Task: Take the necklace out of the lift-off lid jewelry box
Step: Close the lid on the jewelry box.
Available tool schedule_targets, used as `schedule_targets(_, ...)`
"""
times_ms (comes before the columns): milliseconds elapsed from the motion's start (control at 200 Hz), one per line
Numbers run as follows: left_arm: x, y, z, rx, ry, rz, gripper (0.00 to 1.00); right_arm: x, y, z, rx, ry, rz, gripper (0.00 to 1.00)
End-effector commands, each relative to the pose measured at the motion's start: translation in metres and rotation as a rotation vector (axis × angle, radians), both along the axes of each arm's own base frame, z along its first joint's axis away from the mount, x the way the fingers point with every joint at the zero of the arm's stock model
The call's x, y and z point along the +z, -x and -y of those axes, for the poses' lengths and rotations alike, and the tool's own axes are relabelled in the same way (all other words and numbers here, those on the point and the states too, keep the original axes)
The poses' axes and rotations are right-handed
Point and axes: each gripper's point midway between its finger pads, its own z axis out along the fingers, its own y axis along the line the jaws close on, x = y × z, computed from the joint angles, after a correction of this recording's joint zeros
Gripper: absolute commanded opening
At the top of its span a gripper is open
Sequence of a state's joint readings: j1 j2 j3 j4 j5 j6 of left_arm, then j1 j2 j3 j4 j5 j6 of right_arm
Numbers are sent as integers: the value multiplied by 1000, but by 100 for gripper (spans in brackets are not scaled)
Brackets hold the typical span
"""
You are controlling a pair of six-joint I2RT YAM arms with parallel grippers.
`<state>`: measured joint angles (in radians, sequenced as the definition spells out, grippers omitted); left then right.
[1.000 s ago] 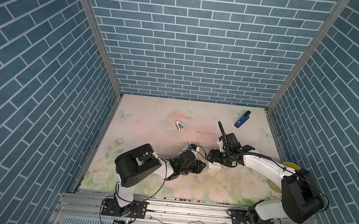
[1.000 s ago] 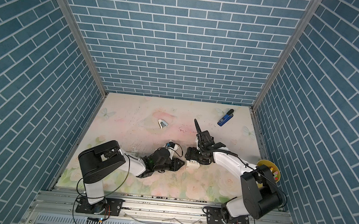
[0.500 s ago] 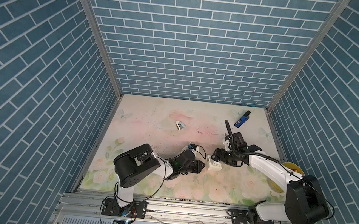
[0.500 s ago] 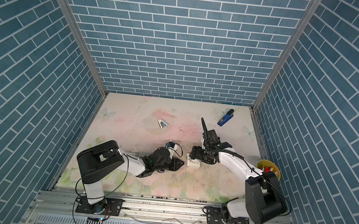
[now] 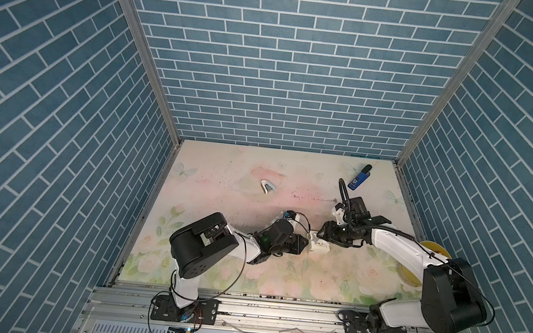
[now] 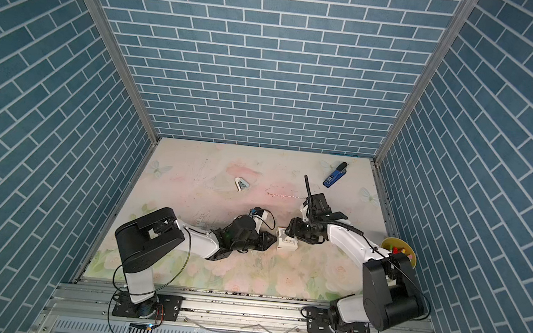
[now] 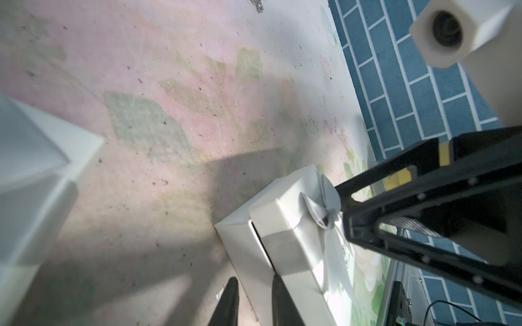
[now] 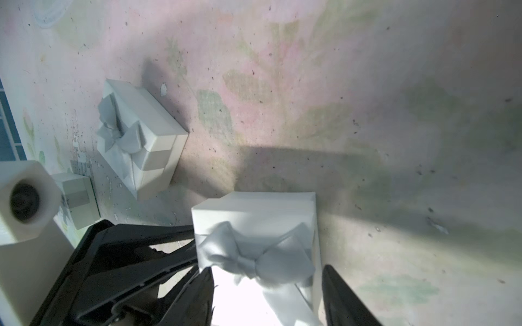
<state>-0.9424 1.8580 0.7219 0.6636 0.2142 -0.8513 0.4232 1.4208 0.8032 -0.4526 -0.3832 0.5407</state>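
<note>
Lid on: a white square jewelry box [image 5: 318, 247] sits mid-tabletop [image 5: 224, 176] between two hands, its lift-off lid [image 8: 254, 209] in place.
The lid hides the inside. The right hand [image 8: 267, 268] straddles the lid beside the grey ribbon bow [image 8: 285, 254], its fingers cut off by the frame edge. The left hand [image 7: 252, 278] sets two narrowly parted fingers astride the box's lower edge. Whether either hand actually presses, I cannot tell. Both top views show one box. The right wrist view shows a second white bowed box [image 8: 147, 132] and a small white grey-banded block [image 8: 77, 197] half behind a white camera housing [image 8: 25, 197]. Behind, well apart, lie one thin chain [image 5: 313, 198], too fine to read, one blue-and-black oblong object [image 5: 359, 178], one small white wedge [image 5: 268, 186], and one yellow bowl [image 6: 399, 248] partly behind the right arm.
</note>
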Motion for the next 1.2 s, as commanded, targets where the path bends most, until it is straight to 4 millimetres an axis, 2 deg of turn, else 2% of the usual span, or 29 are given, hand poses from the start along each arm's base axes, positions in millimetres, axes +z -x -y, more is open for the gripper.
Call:
schedule_targets(0,-6,-3,3,-12,-12,-1,22,-6,1,-6,30,-26,-8,59)
schedule_targets(220,-10,-2,3,-13,-17,-6,21,-10,4,-9,47,-35,-16,52)
schedule_targets(580,-15,-4,9,-19,-10,-17,20,-15,13,-18,117,-7,-7,52)
schedule_targets(720,-14,-2,6,-19,-11,-16,20,-24,14,-8,104,69,-22,52)
schedule_targets(930,-14,3,-10,3,-30,-9,21,-29,13,9,70,165,-23,53)
schedule_targets(1085,-19,9,-27,28,-50,-16,30,-15,10,16,51,198,8,57)
schedule_targets(1195,-13,9,-27,23,-45,-9,34,-7,10,19,56,208,30,58)
